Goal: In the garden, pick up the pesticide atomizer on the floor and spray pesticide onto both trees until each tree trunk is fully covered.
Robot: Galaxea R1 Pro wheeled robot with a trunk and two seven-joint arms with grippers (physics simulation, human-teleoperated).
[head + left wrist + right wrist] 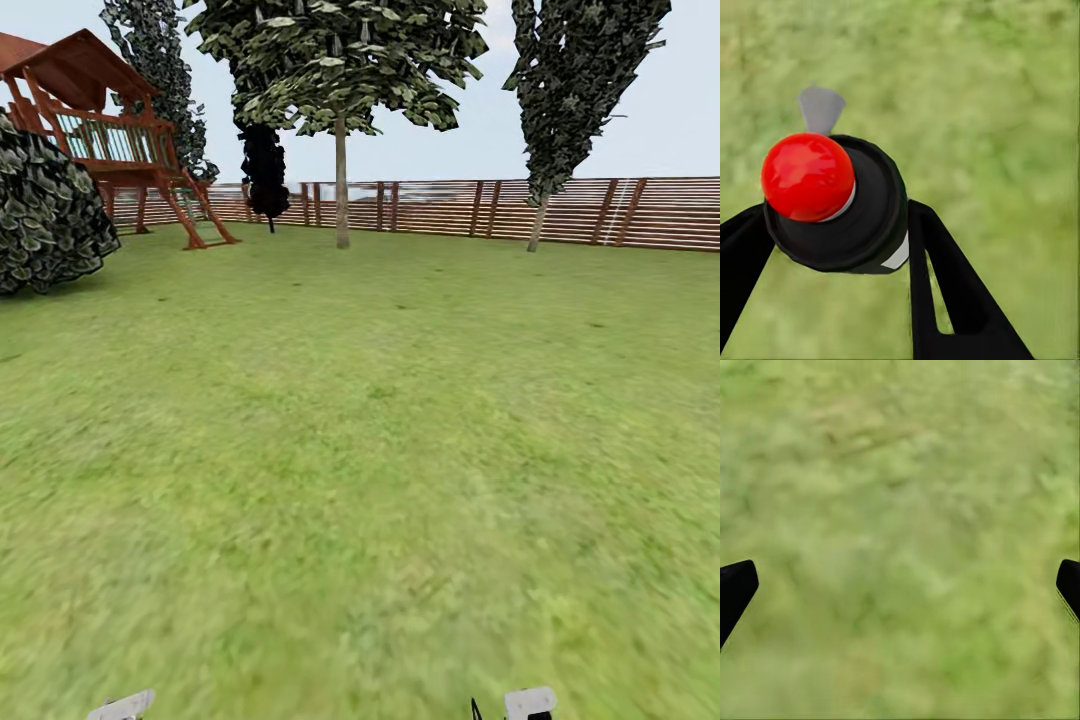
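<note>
The pesticide atomizer, a dark bottle with a red top and a strip of white label, sits between the black fingers of my left gripper, which is shut on it above the grass. My right gripper is open over bare grass, its fingertips far apart. Far across the lawn stands a tree with a straight grey-tan trunk and a ragged green crown. A second tall tree with a thin leaning trunk stands at the fence on the right.
A reddish-brown slat fence closes the far side. A wooden play tower and a dark round bush stand at the left. A black narrow tree rises by the fence. White arm parts peek in at the bottom edge.
</note>
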